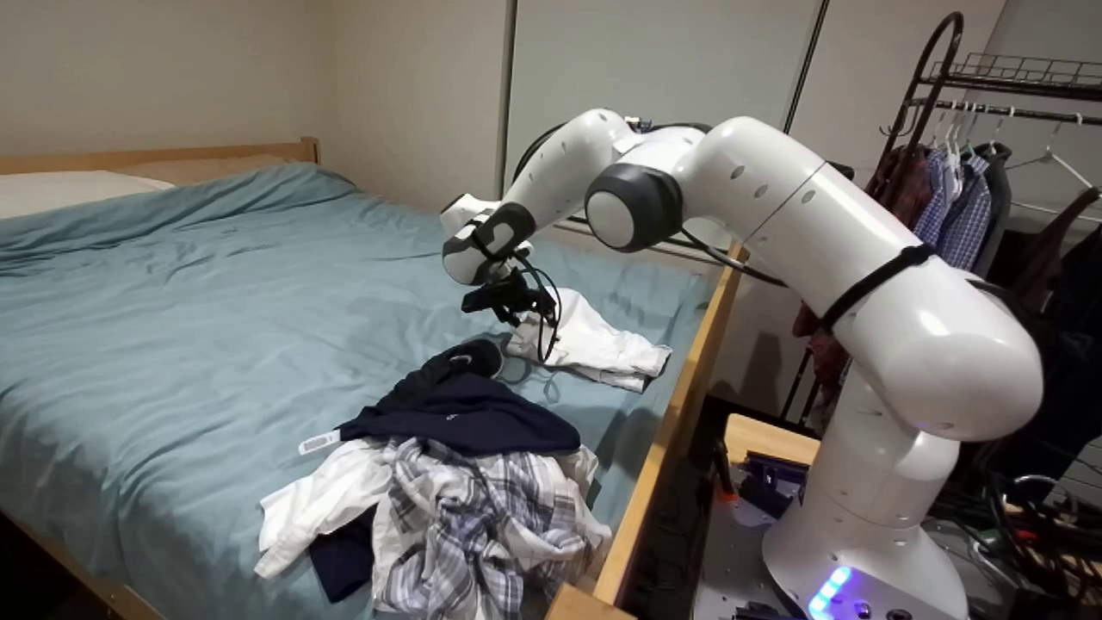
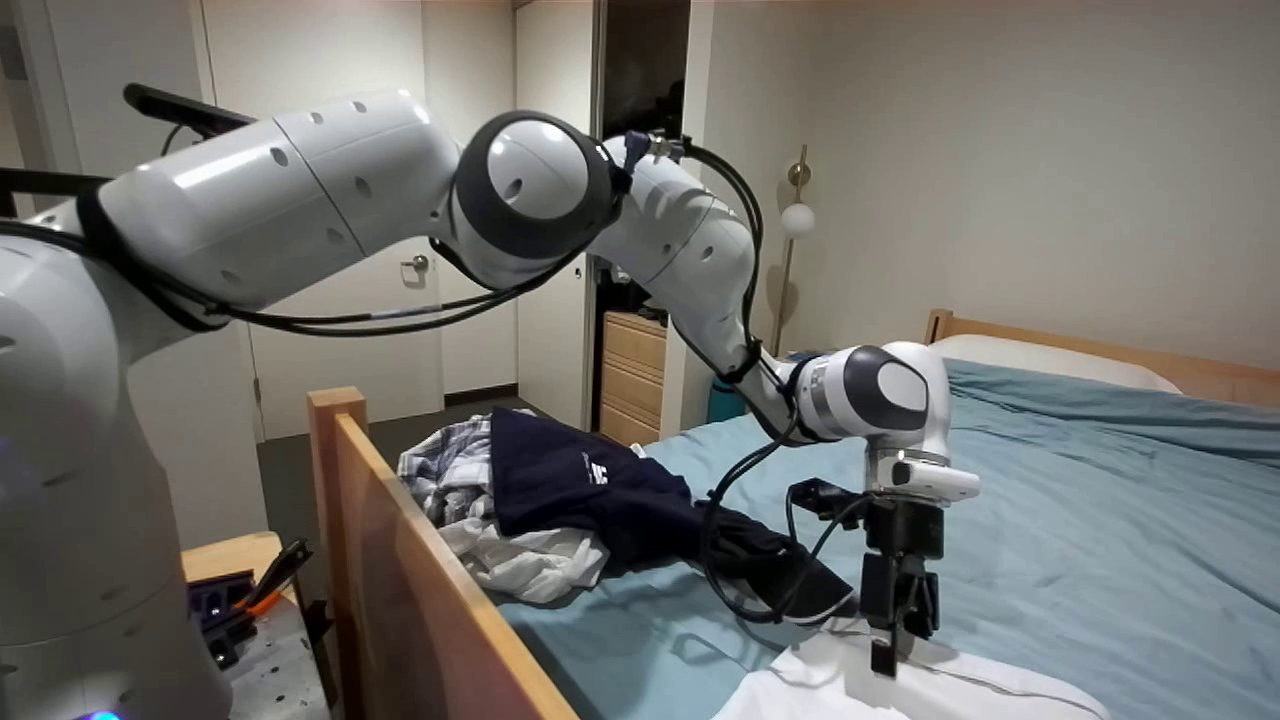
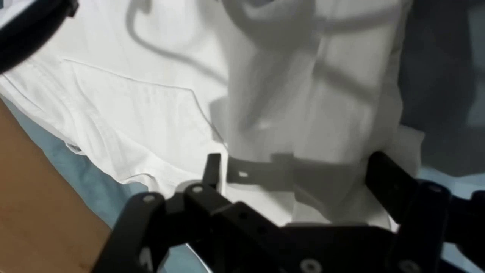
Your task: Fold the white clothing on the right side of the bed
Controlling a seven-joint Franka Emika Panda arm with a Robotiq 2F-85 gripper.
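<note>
With my gripper (image 3: pixel 295 163) spread wide over the white garment (image 1: pixel 594 340) on the right of the bed (image 1: pixel 258 301), I'd ease straight down, pinch its layers firmly, and carry them over low.

The clothing (image 1: pixel 603 340) on the right was plain white, shaded grey in the wrist view. The sheet (image 1: pixel 215 327) was teal, the bed rail (image 2: pixel 400 570) orange-brown. In an exterior view, the near shirt (image 1: pixel 465 508) had grey-and-white plaid, the far-right hanging shirt (image 1: pixel 964 215) blue-and-white checks. A navy top (image 2: pixel 560 465) bore a white mark (image 2: pixel 597 472). The arm (image 1: pixel 947 353) was white with dark grey bands (image 1: pixel 661 207), the gripper (image 3: pixel 295 161) black.
</note>
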